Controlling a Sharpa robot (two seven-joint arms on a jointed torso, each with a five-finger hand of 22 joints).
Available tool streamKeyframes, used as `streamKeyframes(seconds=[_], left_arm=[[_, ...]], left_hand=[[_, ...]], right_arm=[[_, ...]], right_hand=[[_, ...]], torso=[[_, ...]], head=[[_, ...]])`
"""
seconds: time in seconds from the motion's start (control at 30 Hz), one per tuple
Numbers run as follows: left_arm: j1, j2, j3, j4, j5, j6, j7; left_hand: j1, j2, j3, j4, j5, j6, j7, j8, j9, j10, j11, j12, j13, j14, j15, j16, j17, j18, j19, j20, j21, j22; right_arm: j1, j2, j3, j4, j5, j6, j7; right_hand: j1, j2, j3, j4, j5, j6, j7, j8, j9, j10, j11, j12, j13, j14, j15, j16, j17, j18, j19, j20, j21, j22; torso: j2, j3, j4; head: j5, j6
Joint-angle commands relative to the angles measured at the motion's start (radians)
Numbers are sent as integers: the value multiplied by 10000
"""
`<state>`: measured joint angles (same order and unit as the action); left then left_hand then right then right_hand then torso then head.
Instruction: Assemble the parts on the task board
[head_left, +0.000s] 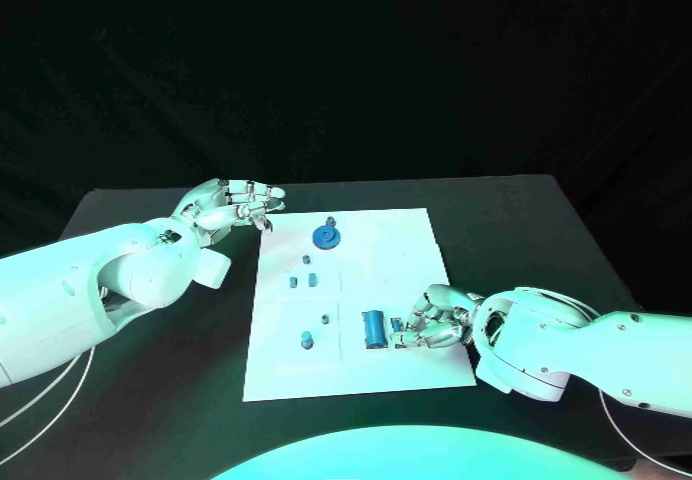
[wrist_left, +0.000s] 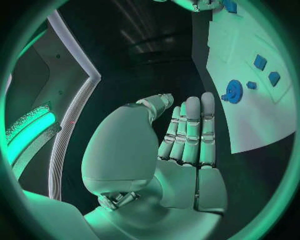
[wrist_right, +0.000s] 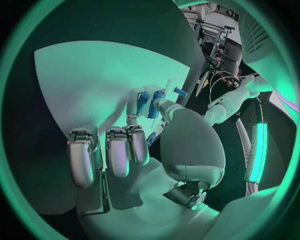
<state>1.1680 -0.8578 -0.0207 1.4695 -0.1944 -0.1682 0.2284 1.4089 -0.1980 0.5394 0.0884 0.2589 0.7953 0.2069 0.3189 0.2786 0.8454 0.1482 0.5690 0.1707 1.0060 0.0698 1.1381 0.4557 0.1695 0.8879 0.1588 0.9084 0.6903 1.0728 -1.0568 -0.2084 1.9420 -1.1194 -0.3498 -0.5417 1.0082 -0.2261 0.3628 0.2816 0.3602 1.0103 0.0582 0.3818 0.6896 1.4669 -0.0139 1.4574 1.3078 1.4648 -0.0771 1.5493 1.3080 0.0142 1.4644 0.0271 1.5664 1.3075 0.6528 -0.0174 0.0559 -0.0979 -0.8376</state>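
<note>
The right hand lay low at the lower right of the head view, on the near right part of the white task board, its fingertips curled toward a blue cylinder lying on its side; whether they gripped it could not be told. No writing could be read on the board. A blue gear sat near the board's top edge, with small blue pieces mid-board. The left hand hovered at the board's upper left corner over the black desk, fingers spread, holding nothing.
</note>
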Motion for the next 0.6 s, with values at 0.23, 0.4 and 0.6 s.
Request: streamKeyframes(seconds=[0.23, 0.4, 0.6], left_arm=[[-10, 9, 3, 11, 56, 108, 45], [-12, 3, 2, 9, 56, 107, 39], [-16, 2, 1, 10, 56, 111, 30]], left_hand=[[-32, 21, -6, 57, 19, -64, 135, 50, -9, -75, 25, 42, -16, -51, 30, -31, -13, 147, -5, 60, -48, -8], [-32, 21, -6, 57, 19, -64, 135, 50, -9, -75, 25, 42, -16, -51, 30, -31, -13, 147, -5, 60, -48, -8], [-32, 21, -6, 57, 19, -64, 135, 50, -9, -75, 25, 42, -16, -51, 30, -31, -13, 147, -5, 60, -48, -8]], right_arm=[[-12, -102, -2, -3, -79, 315, 125], [-12, -133, -2, -1, -99, 535, 163], [-12, -144, -2, -20, -106, 613, 186]], right_hand=[[504, 49, -177, -137, 19, 76, 17, -51, 10, 599, -11, -22, 2071, 965, -22, -4, 2184, -142, 1064, -8, 44, 2633], [1224, 67, -250, -392, -1079, 93, 23, -117, -22, 597, -6, -25, 2072, 962, -15, -11, 2173, -142, 1064, 0, 44, 2633], [1316, 47, -280, -416, -1226, 101, 26, -133, -33, 600, -3, -18, 2076, 964, -12, -7, 2181, -142, 1064, 2, 44, 2633]], torso=[[-3, -5, 5], [-4, 0, -7], [-4, -1, -1]], head=[[-2, 5], [6, 16], [5, 26]])
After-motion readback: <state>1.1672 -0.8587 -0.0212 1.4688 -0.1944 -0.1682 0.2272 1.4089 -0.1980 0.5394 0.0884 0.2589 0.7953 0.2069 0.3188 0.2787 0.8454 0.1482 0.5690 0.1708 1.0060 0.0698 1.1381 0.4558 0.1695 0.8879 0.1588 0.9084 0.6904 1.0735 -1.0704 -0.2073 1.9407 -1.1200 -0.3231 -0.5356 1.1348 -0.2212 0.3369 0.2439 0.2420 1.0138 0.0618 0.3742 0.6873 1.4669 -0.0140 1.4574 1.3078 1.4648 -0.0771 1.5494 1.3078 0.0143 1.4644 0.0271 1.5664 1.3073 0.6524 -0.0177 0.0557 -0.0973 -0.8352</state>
